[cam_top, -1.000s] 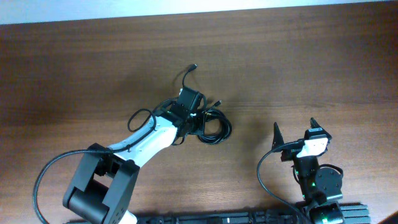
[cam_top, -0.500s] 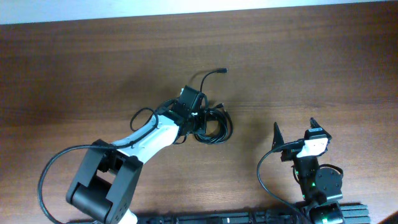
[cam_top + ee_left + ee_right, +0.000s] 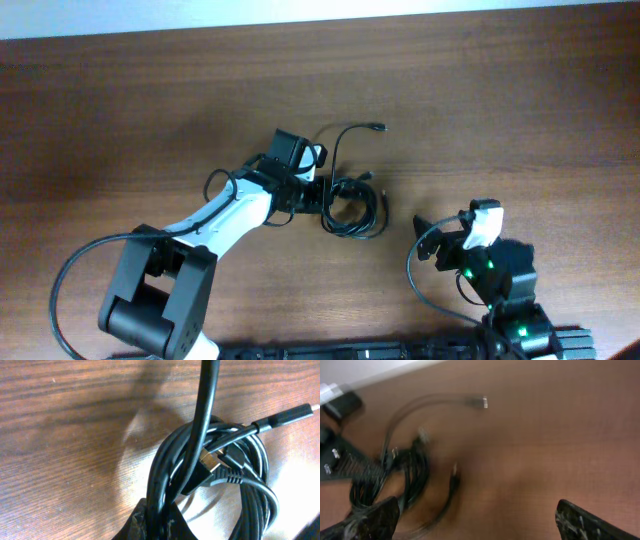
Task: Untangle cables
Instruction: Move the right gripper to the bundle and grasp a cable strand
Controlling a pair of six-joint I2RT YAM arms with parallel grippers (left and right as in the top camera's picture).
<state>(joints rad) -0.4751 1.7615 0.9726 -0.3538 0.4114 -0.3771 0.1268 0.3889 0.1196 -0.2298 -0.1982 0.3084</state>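
Note:
The cables (image 3: 352, 206) are a black bundle of overlapping loops at the table's middle. One free end arcs up to a small plug (image 3: 380, 127). My left gripper (image 3: 318, 196) is shut on several strands at the bundle's left side. The left wrist view shows the fingers (image 3: 172, 522) pinching the strands, with a gold-tipped plug (image 3: 210, 462) inside the loops and another plug (image 3: 300, 411) at the upper right. My right gripper (image 3: 426, 238) is open and empty, right of the bundle. In the blurred right wrist view (image 3: 475, 510) the bundle (image 3: 410, 475) lies ahead on the left.
The wooden table (image 3: 520, 110) stretches all round the bundle. Its pale far edge (image 3: 300, 12) runs along the top. The left arm's white link (image 3: 225, 225) lies diagonally at lower left. The right arm's base (image 3: 510, 300) sits at the near edge.
My left gripper has dragged the bundle a little to the right, and the free plug end has swung right. My right arm has turned left and moved towards the bundle.

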